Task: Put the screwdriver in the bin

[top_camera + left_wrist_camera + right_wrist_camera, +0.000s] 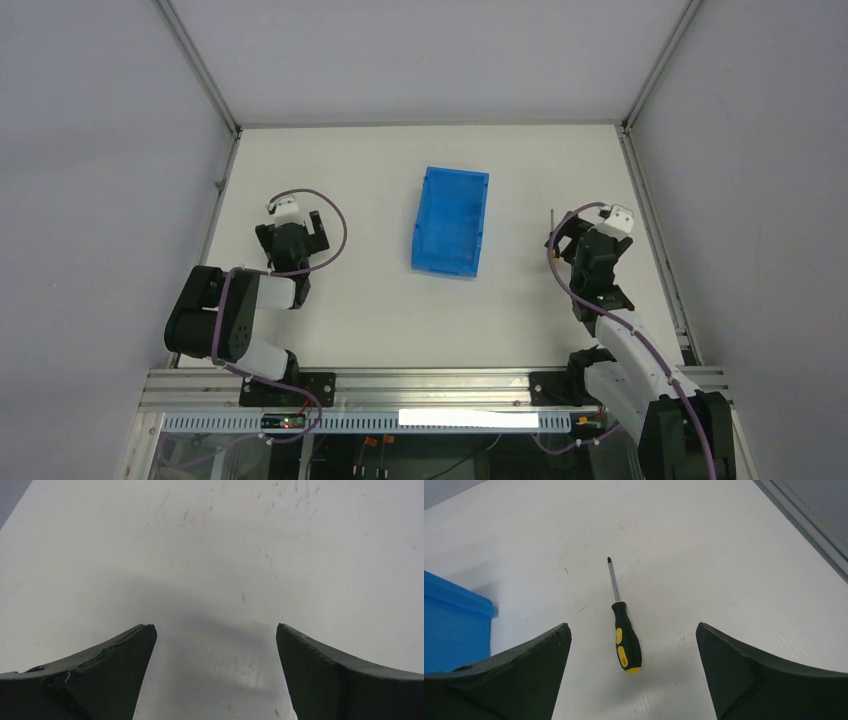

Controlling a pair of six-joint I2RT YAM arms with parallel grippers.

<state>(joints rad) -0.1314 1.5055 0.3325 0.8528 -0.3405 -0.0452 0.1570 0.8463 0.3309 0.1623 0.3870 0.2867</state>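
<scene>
The screwdriver (626,637) lies flat on the white table, its black and yellow handle towards me and its thin shaft pointing away. My right gripper (632,626) is open and hovers over it, one finger on each side of the handle, not touching. In the top view only the shaft (551,220) shows beside the right gripper (565,235). The blue bin (451,220) stands empty at the table's middle, left of the right gripper; its corner shows in the right wrist view (451,625). My left gripper (293,230) is open and empty over bare table (215,626).
A metal frame rail (650,220) runs along the table's right edge, close to the right gripper, and shows in the right wrist view (809,525). Grey enclosure walls stand on three sides. The arm bases sit on the near rail (430,385).
</scene>
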